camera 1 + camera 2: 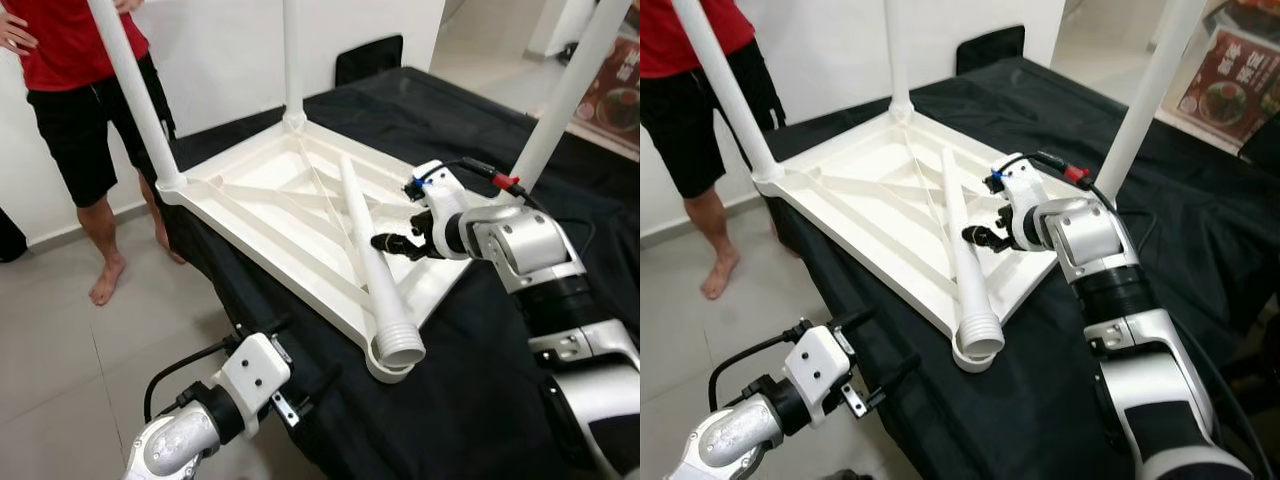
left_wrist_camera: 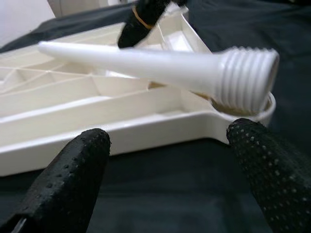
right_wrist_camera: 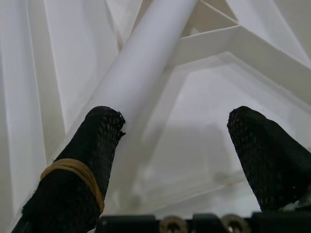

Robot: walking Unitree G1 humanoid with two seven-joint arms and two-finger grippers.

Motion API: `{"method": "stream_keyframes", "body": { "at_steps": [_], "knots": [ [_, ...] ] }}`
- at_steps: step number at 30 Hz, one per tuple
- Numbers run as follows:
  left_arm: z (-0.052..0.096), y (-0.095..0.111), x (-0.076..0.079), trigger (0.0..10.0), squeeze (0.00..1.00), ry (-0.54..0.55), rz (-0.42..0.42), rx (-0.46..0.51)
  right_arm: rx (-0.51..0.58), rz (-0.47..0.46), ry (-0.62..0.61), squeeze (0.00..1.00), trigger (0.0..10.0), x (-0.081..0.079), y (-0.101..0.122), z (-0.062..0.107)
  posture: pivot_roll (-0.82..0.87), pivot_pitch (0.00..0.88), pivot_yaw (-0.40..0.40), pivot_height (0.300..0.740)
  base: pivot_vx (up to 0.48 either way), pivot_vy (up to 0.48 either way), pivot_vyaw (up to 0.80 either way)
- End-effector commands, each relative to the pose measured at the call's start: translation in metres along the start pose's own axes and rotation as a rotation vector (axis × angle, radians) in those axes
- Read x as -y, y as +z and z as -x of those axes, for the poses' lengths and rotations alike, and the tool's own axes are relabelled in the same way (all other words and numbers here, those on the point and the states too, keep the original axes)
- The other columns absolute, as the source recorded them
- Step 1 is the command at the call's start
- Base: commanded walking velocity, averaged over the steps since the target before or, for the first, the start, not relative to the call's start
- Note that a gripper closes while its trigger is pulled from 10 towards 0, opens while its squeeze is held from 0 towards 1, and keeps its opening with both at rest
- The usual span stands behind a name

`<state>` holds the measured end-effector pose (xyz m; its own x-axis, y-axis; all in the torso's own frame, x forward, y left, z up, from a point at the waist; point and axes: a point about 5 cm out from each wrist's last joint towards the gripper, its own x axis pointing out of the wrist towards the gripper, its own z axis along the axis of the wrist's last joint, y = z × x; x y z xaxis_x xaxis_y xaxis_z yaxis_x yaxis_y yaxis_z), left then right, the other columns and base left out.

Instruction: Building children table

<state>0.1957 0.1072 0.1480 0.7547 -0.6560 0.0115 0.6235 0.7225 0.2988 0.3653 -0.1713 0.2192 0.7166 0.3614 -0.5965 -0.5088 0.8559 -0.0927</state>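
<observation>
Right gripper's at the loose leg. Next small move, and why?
Probably slide the right gripper sideways so the loose leg sits between its fingers, then close. It is open, with one finger against the leg and the other over the tabletop underside. The leg lies flat, threaded end at the empty corner socket; three legs already stand.

This looks like a room in a home. A barefoot person (image 1: 85, 110) in shorts stands on a pale tiled floor (image 1: 60, 330) by a plain white wall (image 1: 220, 50), beside a black-draped surface (image 1: 480, 400), with a food poster (image 1: 1230, 85) nearby.
</observation>
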Motion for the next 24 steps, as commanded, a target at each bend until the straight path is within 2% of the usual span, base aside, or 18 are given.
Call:
{"method": "stream_keyframes", "body": {
  "at_steps": [1,5,10,11,15,19,21,24],
  "knots": [
    [0.003,0.001,0.001,10.0,0.0,0.011,0.005,-0.005,-0.038,-0.027,0.037,0.0,10.0,-0.005,-0.005,-0.002,-0.02,0.213,-0.044,0.74,0.0,0.0,0.0],
    [0.004,0.002,0.002,10.0,0.0,0.017,0.007,-0.005,-0.049,-0.049,0.051,0.0,10.0,-0.007,-0.004,0.0,-0.02,0.215,-0.044,0.74,0.0,0.0,0.0],
    [0.004,0.003,0.002,10.0,0.0,0.028,0.011,0.0,0.032,-0.108,0.068,0.0,10.0,-0.004,0.014,0.011,-0.02,0.231,-0.046,0.74,0.0,0.0,0.0],
    [0.004,0.004,0.001,10.0,0.0,0.03,0.013,0.0,0.066,-0.124,0.118,0.0,10.0,-0.008,0.021,0.017,-0.03,0.239,-0.043,0.74,0.0,0.0,0.0],
    [0.005,0.003,0.001,10.0,0.0,0.031,0.015,-0.001,0.124,-0.134,0.154,0.0,10.0,-0.011,0.032,0.026,-0.03,0.237,-0.044,0.74,0.0,0.0,0.0],
    [0.005,0.003,0.002,10.0,0.0,0.031,0.015,-0.001,0.127,-0.131,0.167,0.0,10.0,-0.012,0.034,0.028,-0.03,0.235,-0.046,0.74,0.0,0.0,0.0],
    [0.004,0.003,0.001,10.0,0.0,0.03,0.016,-0.002,0.061,-0.062,0.213,0.0,10.0,-0.023,0.024,0.03,-0.04,0.235,-0.047,0.74,0.0,0.0,0.0],
    [0.004,0.002,0.001,10.0,0.0,0.029,0.017,-0.003,0.019,-0.034,0.227,0.0,10.0,-0.028,0.018,0.029,-0.04,0.236,-0.048,0.74,0.0,0.0,0.0]
  ]
}}
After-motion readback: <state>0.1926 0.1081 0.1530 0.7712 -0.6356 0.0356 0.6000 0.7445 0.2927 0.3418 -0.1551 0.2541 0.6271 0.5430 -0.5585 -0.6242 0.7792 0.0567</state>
